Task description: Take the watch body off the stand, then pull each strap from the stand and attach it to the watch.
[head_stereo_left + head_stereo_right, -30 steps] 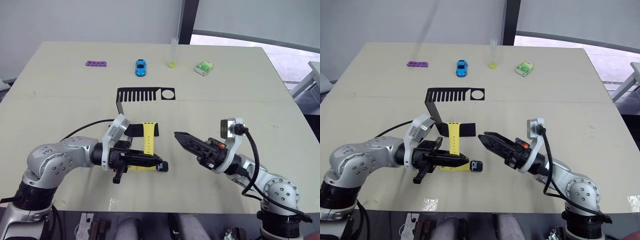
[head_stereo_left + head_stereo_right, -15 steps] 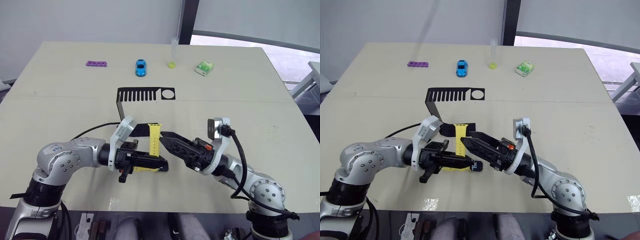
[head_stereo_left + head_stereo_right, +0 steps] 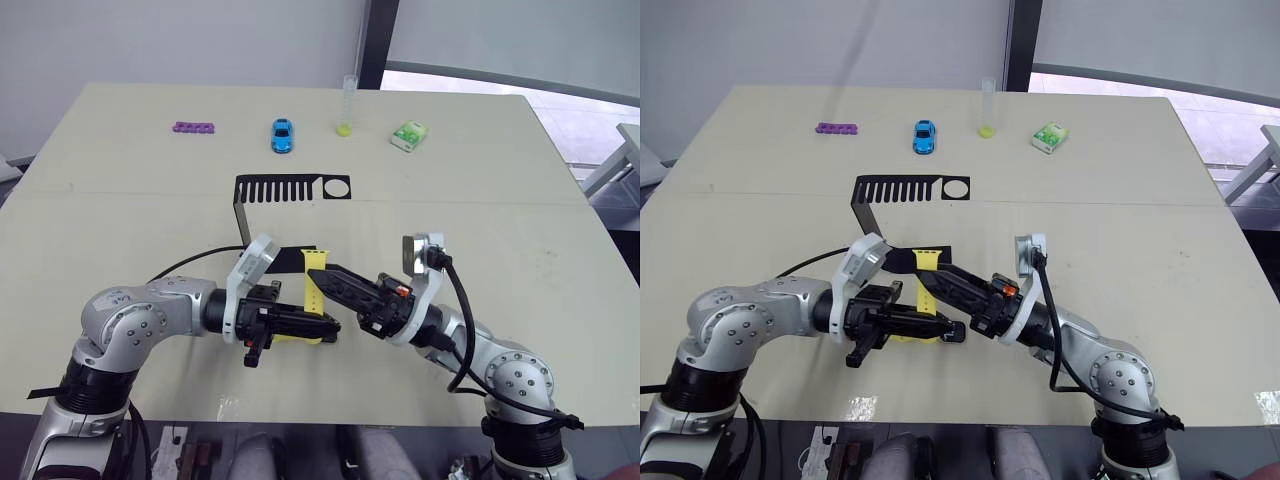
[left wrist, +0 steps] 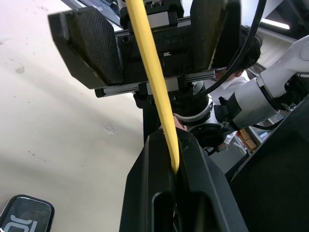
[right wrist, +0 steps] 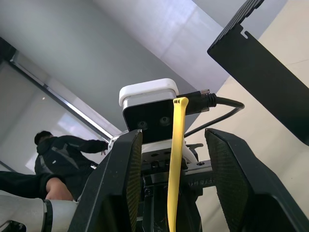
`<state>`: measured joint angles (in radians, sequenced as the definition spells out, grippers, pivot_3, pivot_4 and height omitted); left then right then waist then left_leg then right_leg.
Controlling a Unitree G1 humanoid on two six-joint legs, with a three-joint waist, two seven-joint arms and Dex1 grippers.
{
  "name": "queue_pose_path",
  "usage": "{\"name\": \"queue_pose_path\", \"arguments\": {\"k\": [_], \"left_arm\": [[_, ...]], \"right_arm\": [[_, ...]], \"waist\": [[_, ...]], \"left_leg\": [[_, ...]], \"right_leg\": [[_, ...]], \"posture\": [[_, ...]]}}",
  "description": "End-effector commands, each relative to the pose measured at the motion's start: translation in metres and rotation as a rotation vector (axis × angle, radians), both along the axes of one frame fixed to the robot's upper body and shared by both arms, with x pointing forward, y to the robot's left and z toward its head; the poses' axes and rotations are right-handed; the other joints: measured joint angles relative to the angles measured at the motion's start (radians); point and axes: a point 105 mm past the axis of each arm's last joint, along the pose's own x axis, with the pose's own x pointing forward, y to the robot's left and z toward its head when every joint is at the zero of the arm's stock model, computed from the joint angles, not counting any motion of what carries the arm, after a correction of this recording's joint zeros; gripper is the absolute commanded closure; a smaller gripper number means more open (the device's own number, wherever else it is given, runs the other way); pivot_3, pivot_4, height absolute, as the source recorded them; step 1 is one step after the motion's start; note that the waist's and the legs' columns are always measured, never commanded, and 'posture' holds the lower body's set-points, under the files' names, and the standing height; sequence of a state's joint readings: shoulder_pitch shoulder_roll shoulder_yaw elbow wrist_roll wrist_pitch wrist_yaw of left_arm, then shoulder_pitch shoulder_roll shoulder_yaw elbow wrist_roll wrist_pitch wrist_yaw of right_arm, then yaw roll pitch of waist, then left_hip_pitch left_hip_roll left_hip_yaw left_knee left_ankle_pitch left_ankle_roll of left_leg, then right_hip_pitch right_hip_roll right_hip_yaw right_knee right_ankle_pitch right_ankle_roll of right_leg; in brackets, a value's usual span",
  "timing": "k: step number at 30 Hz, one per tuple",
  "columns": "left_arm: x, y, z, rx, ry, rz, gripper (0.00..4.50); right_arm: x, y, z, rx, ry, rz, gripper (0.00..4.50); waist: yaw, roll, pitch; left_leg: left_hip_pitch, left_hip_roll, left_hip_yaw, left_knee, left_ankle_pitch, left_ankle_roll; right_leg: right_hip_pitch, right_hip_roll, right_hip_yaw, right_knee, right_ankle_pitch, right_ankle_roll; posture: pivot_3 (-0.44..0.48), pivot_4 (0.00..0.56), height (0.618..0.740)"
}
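Yellow rubbery strap (image 3: 317, 290) is front and centre, pinched between the two black fingers of the left gripper (image 3: 322, 325), which are closed on its lower end. From the left wrist cam the band (image 4: 153, 82) runs straight up out of those clamped fingers, edge-on. Right gripper (image 3: 335, 277) sits just across from it, pointing at the L one, fingers apart on either side of the strap's free length; in the right wrist cam the band (image 5: 175, 159) stands in the gap, touching neither pad as far as can be seen.

Small square black watch body w/ rounded corners (image 3: 953, 333) lies flat on the beige table (image 3: 500, 200), off the stand, just beside the left fingertips; left wrist cam catches its corner (image 4: 25, 217) on the tabletop, white marks on the dark screen.

Thin black sheet-metal stand (image 3: 290, 190) sits behind both grippers, comb-slotted top plate w/ round hole facing up, its flat base (image 3: 902, 260) partly hidden by the left wrist. A second yellow strap can be made out beneath the left gripper, running to the watch body.

Far edge of table, well apart from the action: purple linked piece (image 3: 191, 127), blue toy car (image 3: 282, 134), clear tube w/ yellow-green bottom (image 3: 346, 107), green-and-white packet (image 3: 408, 135). Person in dark jacket (image 5: 58, 150) shows behind the L arm in the right wrist cam.
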<state>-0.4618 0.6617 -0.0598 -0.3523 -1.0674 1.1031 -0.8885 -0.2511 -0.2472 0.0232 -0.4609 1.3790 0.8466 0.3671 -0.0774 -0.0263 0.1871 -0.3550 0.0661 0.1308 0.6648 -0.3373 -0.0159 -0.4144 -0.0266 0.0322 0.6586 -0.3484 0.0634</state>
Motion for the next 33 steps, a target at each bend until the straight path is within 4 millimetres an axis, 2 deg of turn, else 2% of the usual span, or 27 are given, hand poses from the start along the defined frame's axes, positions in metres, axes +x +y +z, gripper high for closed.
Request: {"name": "queue_pose_path", "arguments": {"k": [1,7,8,9,11,29,30,33], "left_arm": [[-0.0038,-0.0040,0.0047,-0.011,-0.036,-0.019,4.50],[-0.0037,-0.0040,0.0033,-0.014,-0.034,-0.015,4.50],[-0.0036,-0.0041,0.0033,-0.015,-0.034,-0.014,4.50],[-0.0034,-0.0041,0.0034,-0.015,-0.034,-0.014,4.50],[-0.0032,-0.0042,0.0035,-0.016,-0.035,-0.013,4.50],[-0.0030,-0.0040,0.0013,-0.017,-0.042,-0.004,4.50],[-0.0031,-0.0041,0.0011,-0.018,-0.042,-0.004,4.50],[-0.0029,-0.0044,0.0009,-0.021,-0.047,0.000,4.50]], "right_arm": [[0.0016,-0.0012,0.0085,0.044,-0.019,-0.019,2.29],[0.0023,-0.0007,0.0098,0.059,-0.023,-0.021,2.29],[0.0023,-0.0007,0.0099,0.060,-0.023,-0.020,2.84],[0.0024,-0.0006,0.0098,0.060,-0.023,-0.020,3.13],[0.0017,0.0001,0.0096,0.058,-0.023,-0.012,4.04],[0.0009,0.0019,0.0093,0.073,-0.018,0.001,4.04],[0.0006,0.0022,0.0094,0.074,-0.018,0.003,4.28],[0.0001,0.0027,0.0092,0.076,-0.015,0.009,4.28]], "waist": [[0.000,0.000,0.000],[0.000,0.000,0.000],[0.000,0.000,0.000],[0.000,0.000,0.000],[0.000,0.000,0.000],[0.000,0.000,0.000],[0.000,0.000,0.000],[0.000,0.000,0.000]], "left_leg": [[0.000,0.000,0.000,0.000,0.000,0.000],[0.000,0.000,0.000,0.000,0.000,0.000],[0.000,0.000,0.000,0.000,0.000,0.000],[0.000,0.000,0.000,0.000,0.000,0.000],[0.000,0.000,0.000,0.000,0.000,0.000],[0.000,0.000,0.000,0.000,0.000,0.000],[0.000,0.000,0.000,0.000,0.000,0.000],[0.000,0.000,0.000,0.000,0.000,0.000]], "right_leg": [[0.000,0.000,0.000,0.000,0.000,0.000],[0.000,0.000,0.000,0.000,0.000,0.000],[0.000,0.000,0.000,0.000,0.000,0.000],[0.000,0.000,0.000,0.000,0.000,0.000],[0.000,0.000,0.000,0.000,0.000,0.000],[0.000,0.000,0.000,0.001,0.000,0.000],[0.000,0.000,0.000,0.001,0.000,0.000],[0.000,0.000,0.000,0.001,0.000,0.000]], "posture": [[0.000,0.150,0.740],[0.000,0.150,0.740],[0.000,0.150,0.740],[0.000,0.150,0.740],[0.000,0.150,0.740],[0.000,0.150,0.740],[0.000,0.150,0.740],[0.000,0.150,0.740]]}}
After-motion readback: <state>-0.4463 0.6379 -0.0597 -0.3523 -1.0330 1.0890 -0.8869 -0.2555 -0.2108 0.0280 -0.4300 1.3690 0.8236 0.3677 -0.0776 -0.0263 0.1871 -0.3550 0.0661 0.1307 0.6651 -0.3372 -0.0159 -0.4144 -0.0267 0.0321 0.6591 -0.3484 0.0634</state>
